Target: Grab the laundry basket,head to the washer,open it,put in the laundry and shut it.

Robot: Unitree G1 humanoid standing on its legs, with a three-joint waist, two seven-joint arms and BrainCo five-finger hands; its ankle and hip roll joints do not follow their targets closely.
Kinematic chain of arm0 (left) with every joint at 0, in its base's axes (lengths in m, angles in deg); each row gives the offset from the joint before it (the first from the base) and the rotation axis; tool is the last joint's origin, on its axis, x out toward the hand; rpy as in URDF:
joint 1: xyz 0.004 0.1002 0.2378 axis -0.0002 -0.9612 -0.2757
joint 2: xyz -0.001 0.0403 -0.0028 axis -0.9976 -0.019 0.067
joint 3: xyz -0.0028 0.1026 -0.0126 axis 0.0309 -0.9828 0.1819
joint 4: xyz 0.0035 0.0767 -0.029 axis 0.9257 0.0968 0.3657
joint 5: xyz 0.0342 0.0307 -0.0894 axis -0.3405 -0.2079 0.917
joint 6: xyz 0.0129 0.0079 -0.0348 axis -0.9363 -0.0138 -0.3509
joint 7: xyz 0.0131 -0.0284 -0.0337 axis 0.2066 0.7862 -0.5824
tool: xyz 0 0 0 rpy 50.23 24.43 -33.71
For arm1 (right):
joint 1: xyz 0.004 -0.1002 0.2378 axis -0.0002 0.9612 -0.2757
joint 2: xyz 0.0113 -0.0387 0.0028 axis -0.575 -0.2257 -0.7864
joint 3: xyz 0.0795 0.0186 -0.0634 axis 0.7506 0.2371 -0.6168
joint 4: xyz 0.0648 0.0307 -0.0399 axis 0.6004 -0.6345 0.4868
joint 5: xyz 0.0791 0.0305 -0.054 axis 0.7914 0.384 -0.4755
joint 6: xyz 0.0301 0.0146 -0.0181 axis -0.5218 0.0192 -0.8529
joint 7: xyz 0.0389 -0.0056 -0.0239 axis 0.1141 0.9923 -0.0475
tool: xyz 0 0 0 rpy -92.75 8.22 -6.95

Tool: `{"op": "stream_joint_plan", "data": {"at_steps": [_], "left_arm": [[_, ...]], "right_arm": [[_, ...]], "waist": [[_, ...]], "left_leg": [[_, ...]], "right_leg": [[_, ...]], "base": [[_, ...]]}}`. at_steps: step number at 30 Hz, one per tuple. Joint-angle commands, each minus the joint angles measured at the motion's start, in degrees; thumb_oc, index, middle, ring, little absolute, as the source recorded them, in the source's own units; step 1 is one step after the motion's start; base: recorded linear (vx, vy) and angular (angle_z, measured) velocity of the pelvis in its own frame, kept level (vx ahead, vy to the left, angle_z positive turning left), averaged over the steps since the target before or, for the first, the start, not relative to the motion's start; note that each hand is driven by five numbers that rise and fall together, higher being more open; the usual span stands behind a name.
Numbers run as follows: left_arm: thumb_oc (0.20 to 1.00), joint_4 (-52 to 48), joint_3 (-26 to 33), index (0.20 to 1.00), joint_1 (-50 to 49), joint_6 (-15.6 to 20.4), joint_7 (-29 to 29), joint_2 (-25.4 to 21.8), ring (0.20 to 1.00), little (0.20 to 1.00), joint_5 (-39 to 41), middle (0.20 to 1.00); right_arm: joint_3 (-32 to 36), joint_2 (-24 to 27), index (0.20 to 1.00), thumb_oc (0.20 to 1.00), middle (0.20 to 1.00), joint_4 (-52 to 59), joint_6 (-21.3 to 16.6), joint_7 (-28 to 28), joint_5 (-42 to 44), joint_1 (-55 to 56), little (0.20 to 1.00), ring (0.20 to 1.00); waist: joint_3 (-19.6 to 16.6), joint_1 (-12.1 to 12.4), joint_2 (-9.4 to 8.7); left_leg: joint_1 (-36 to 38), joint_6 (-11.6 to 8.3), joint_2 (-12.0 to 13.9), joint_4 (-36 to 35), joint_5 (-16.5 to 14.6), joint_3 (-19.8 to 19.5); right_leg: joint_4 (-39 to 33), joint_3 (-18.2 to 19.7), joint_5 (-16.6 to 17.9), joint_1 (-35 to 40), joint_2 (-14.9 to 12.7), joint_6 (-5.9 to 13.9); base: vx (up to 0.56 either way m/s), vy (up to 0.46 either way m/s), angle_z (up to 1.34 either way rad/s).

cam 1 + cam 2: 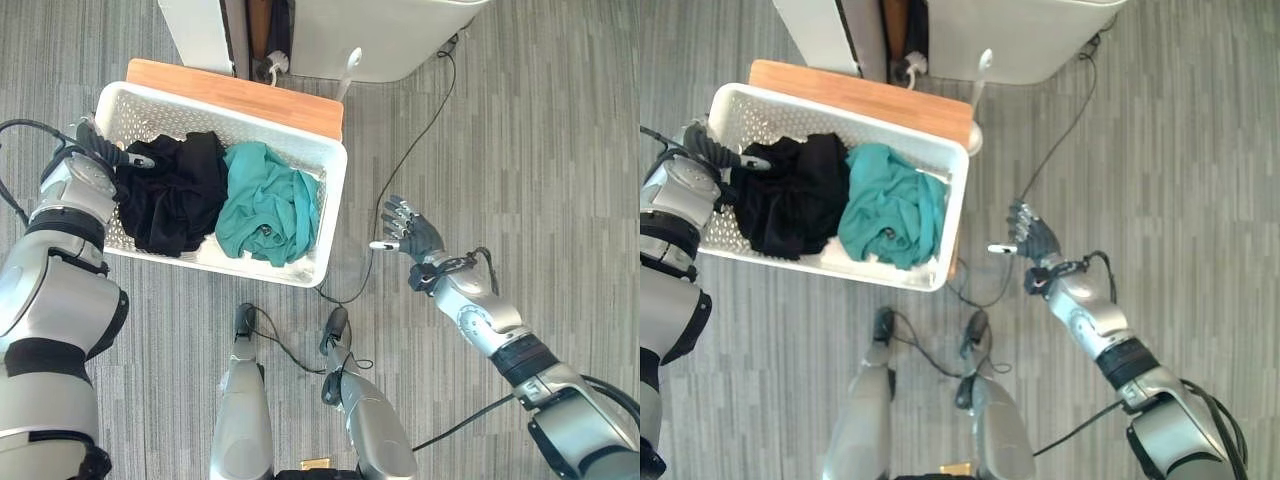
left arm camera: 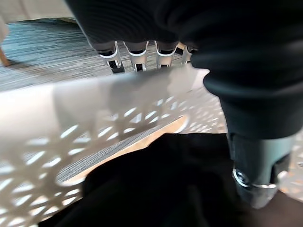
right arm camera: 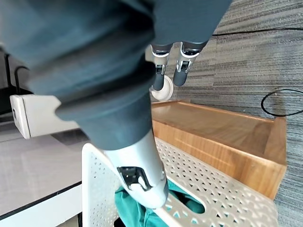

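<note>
A white perforated laundry basket (image 1: 330, 215) rests on a low wooden table (image 1: 250, 93), with black clothes (image 1: 175, 195) on its left side and teal clothes (image 1: 268, 205) on its right. My left hand (image 1: 98, 148) sits on the basket's left rim. The fingers (image 2: 137, 59) hook over the outside of the wall (image 2: 71, 123), and the thumb (image 2: 255, 179) presses inside above the black cloth. My right hand (image 1: 412, 236) hovers over the floor a short way right of the basket, open with straight fingers (image 3: 182, 61), touching nothing.
The white washer (image 1: 370, 35) stands just beyond the table at the back, with a white panel (image 1: 200, 30) beside it. Grey striped carpet (image 1: 540, 130) spreads to the right.
</note>
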Motion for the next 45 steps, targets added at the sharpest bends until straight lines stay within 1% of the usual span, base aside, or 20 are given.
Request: {"op": "stream_joint_plan", "data": {"at_steps": [1,7,11,12,14,20,21,22,23,24,27,28,30,31,32,33,34,39,42,45], "left_arm": [[1.0,3.16,1.93,1.0,2.61,0.6,-4.15,0.18,1.0,1.0,-0.91,1.0],[1.0,4.01,3.09,1.0,1.38,0.49,-4.59,1.41,1.0,1.0,0.35,1.0],[1.0,4.5,2.96,1.0,0.16,0.32,-4.06,1.99,1.0,1.0,2.06,1.0],[1.0,4.47,1.36,1.0,1.1,0.12,-3.28,2.77,1.0,1.0,2.6,1.0],[1.0,3.4,-0.11,1.0,1.03,0.31,-2.03,3.65,1.0,1.0,3.04,1.0],[1.0,1.6,-3.53,1.0,2.34,0.37,-1.02,4.89,1.0,1.0,2.87,1.0],[1.0,1.6,-3.53,1.0,2.36,0.37,-1.02,4.88,1.0,1.0,2.87,1.0],[1.0,1.99,-3.68,1.0,2.29,0.23,-0.7,4.42,1.0,1.0,2.62,1.0],[1.0,1.96,-3.69,1.0,2.34,0.25,-0.72,4.43,1.0,1.0,2.61,1.0],[1.0,1.89,-3.54,1.0,2.04,0.24,-0.71,4.18,1.0,1.0,2.57,1.0],[1.0,0.6,-2.97,1.0,0.16,0.25,-0.26,2.54,1.0,1.0,1.89,1.0],[1.0,0.26,-2.18,1.0,-0.87,0.4,0.06,1.99,1.0,1.0,1.49,1.0],[1.0,0.41,-1.15,1.0,-2.3,0.57,0.74,1.17,1.0,1.0,1.01,1.0],[1.0,0.41,-1.15,1.0,-2.3,0.57,0.74,1.17,1.0,1.0,1.01,1.0],[1.0,-0.03,-0.9,1.0,-2.73,0.69,1.37,0.39,1.0,1.0,0.4,1.0],[1.0,-0.91,-0.47,1.0,-3.69,1.0,2.24,-0.44,1.0,1.0,0.14,1.0],[1.0,-0.91,-0.47,1.0,-3.7,1.0,2.24,-0.42,1.0,1.0,0.14,1.0],[1.0,-3.37,-1.13,1.0,-4.95,1.62,4.96,-3.41,1.0,1.0,1.1,1.0],[1.0,-3.4,-1.16,1.0,-5.02,1.93,4.99,-3.85,1.0,1.0,2.01,1.0],[1.0,-2.99,-1.02,1.0,-5.16,2.1,4.92,-3.52,1.0,1.0,2.44,1.0]], "right_arm": [[2.62,4.15,1.0,1.0,1.0,4.73,-1.91,1.3,2.16,0.12,1.0,1.0],[-1.33,2.48,1.0,1.0,1.0,1.93,-0.97,1.96,2.18,-3.44,1.0,1.0],[-4.07,-1.05,1.0,1.0,1.0,-5.21,0.03,0.97,3.07,-8.33,1.0,1.0],[-6.13,-3.36,1.0,1.0,1.0,-9.76,1.09,0.39,2.86,-11.67,1.0,1.0],[-7.1,-4.9,1.0,1.0,1.0,-13.58,1.48,0.06,3.63,-14.83,1.0,1.0],[-6.63,-10.42,1.0,1.0,1.0,-23.78,1.85,-1.29,7.18,-21.95,1.0,1.0],[-6.62,-10.42,1.0,1.0,1.0,-23.79,1.85,-1.28,7.18,-21.97,1.0,1.0],[-6.25,-11.23,1.0,1.0,1.0,-22.57,1.41,-1.76,8.76,-22.91,1.0,1.0],[-6.2,-11.19,1.0,1.0,1.0,-22.54,1.39,-1.78,8.76,-22.92,1.0,1.0],[-6.4,-11.26,1.0,1.0,1.0,-21.51,1.21,-1.88,9.01,-22.9,1.0,1.0],[-8.06,-6.67,1.0,1.0,1.0,-9.53,0.91,-0.26,8.38,-19.18,1.0,1.0],[-8.26,-2.36,1.0,1.0,1.0,-3.01,0.93,1.55,8.11,-15.61,1.0,1.0],[-7.8,3.12,1.0,1.0,1.0,3.77,1.33,3.73,7.87,-11.05,1.0,1.0],[-7.8,3.12,1.0,1.0,1.0,3.77,1.33,3.73,7.87,-11.05,1.0,1.0],[-7.46,8.86,1.0,1.0,1.0,9.24,2.22,5.99,7.61,-7.7,1.0,1.0],[-7.22,14.59,1.0,1.0,1.0,13.14,3.53,8.34,7.64,-4.26,1.0,1.0],[-7.2,14.61,1.0,1.0,1.0,13.16,3.54,8.33,7.64,-4.22,1.0,1.0],[-7.85,26.03,1.0,1.0,1.0,18.88,5.55,12.4,10.2,-0.99,1.0,1.0],[-8.52,27.31,1.0,1.0,1.0,18.49,5.51,12.58,10.47,-2.36,1.0,1.0],[-9.04,26.74,1.0,1.0,1.0,17.59,5.24,12.32,10.7,-3.7,1.0,1.0]], "waist": [[0.66,1.02,1.09],[0.89,1.5,0.92],[1.27,2.18,0.88],[1.59,2.56,0.59],[1.6,3.02,0.61],[1.6,4.32,0.84],[1.6,4.31,0.84],[1.56,4.81,1.03],[1.6,4.63,0.79],[1.55,4.91,1.0],[1.54,4.71,0.28],[1.35,4.39,-0.01],[1.0,3.7,-0.52],[1.0,3.7,-0.52],[0.96,3.01,-1.01],[0.84,2.47,-1.22],[0.85,2.48,-1.2],[1.28,1.37,-1.19],[1.54,1.08,-0.72],[1.59,0.96,-0.44]], "left_leg": [[1.44,2.88,0.07,-3.34,2.54,3.46],[0.99,2.96,-0.16,-3.52,2.57,3.29],[0.66,2.98,-0.13,-3.37,2.55,3.2],[0.01,2.94,-0.07,-3.47,2.81,3.01],[-0.74,2.95,-0.15,-3.44,2.91,2.81],[-2.92,2.82,-0.23,-2.67,2.83,2.23],[-2.94,2.82,-0.23,-2.64,2.82,2.22],[-2.5,2.43,0.21,-2.06,1.01,2.02],[-3.45,2.84,-0.28,-1.9,2.38,2.25],[-2.54,2.46,0.16,-1.82,0.8,2.02],[-2.24,2.64,0.11,-0.99,0.08,2.3],[-1.93,2.75,0.09,-0.89,-0.13,2.33],[-1.49,2.87,0.14,-0.92,-0.42,2.48],[-1.49,2.87,0.14,-0.92,-0.42,2.48],[-2.04,3.34,-0.39,-0.82,0.76,2.65],[-1.62,3.39,-0.36,-0.71,0.49,2.73],[-1.61,3.39,-0.35,-0.71,0.48,2.73],[-0.39,3.3,-0.08,-0.68,0.16,3.37],[-0.2,3.21,-0.07,-0.73,0.22,3.62],[-0.19,3.18,-0.14,-0.76,0.26,3.73]], "right_leg": [[3.02,0.02,-0.55,3.95,-3.0,7.19],[2.98,-0.28,-0.58,3.72,-2.99,7.14],[3.01,-0.22,-0.41,3.47,-2.9,7.07],[2.92,-0.46,-0.21,3.04,-2.79,7.01],[2.77,-0.82,-0.05,2.56,-2.72,7.01],[2.5,-1.36,0.09,1.54,-2.65,7.09],[2.5,-1.36,0.09,1.53,-2.65,7.09],[2.39,-1.04,-0.62,2.29,-2.21,7.5],[2.47,-1.4,0.13,1.51,-2.74,7.15],[2.44,-1.09,-0.66,2.37,-2.25,7.53],[2.7,-1.22,-0.74,3.06,-2.36,7.64],[2.92,-1.33,-0.93,3.38,-2.51,7.67],[3.17,-1.45,-1.08,3.61,-2.59,7.79],[3.17,-1.45,-1.08,3.61,-2.59,7.79],[3.48,-1.93,-0.5,3.01,-3.3,7.6],[3.81,-1.91,-0.68,3.18,-3.37,7.66],[3.81,-1.91,-0.68,3.19,-3.37,7.66],[4.22,-1.28,-0.79,3.44,-3.37,7.79],[4.22,-1.02,-0.76,3.31,-3.47,7.76],[4.2,-0.98,-0.76,3.12,-3.55,7.74]], "base": [[0.0,0.0,0.0],[0.0,0.0,0.0],[0.0,0.009,0.0],[0.0,0.0,0.0],[0.0,0.004,0.02],[0.02,0.009,0.1],[0.1,0.01,0.03],[0.02,0.021,0.04],[0.1,0.015,0.01],[0.0,0.0,0.0],[0.06,0.024,-0.04],[0.0,0.0,0.0],[0.01,0.009,0.02],[-0.05,0.043,0.02],[-0.05,0.055,-0.01],[-0.05,0.055,0.0],[0.01,0.033,0.03],[-0.01,0.04,-0.02],[-0.02,0.032,-0.12],[0.01,0.015,-0.03]]}}
